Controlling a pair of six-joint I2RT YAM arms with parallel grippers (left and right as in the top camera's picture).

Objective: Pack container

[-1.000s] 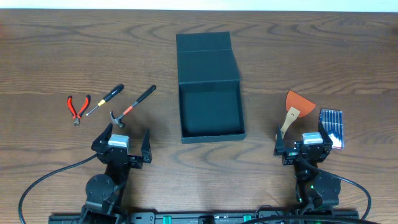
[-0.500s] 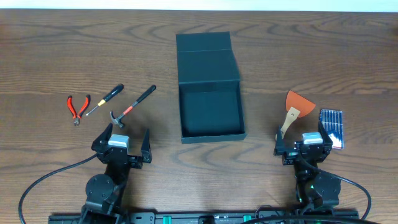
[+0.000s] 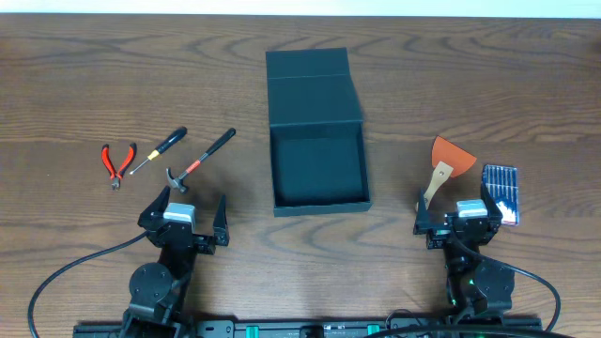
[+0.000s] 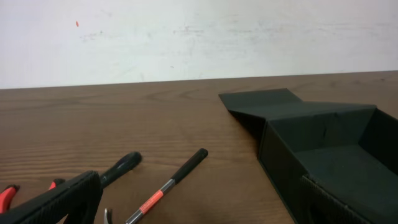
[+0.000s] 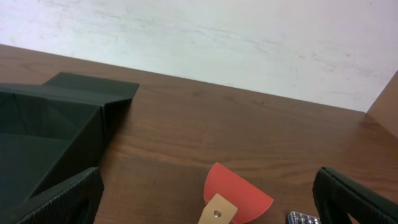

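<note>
The left pincer [image 3: 192, 200] and right pincer [image 3: 454, 199] sit at the bench's near edge, jaws wide apart and empty. A hammer [image 3: 199, 161], screwdriver [image 3: 160, 150] and red pliers [image 3: 117, 161] lie just beyond the left; an orange scraper [image 3: 449, 160] and blue packet [image 3: 500, 192] lie by the right. Between them, mid-bench, the dark container [image 3: 317, 169] stands open, lid [image 3: 313, 89] toward the far edge.

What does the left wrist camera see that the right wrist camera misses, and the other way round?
Only the left wrist view shows the hammer, the black-handled screwdriver and the red handles of the pliers at its lower left edge. Only the right wrist view shows the orange scraper with its wooden handle. Both show the open dark container, the wooden table and the pale wall behind.
</note>
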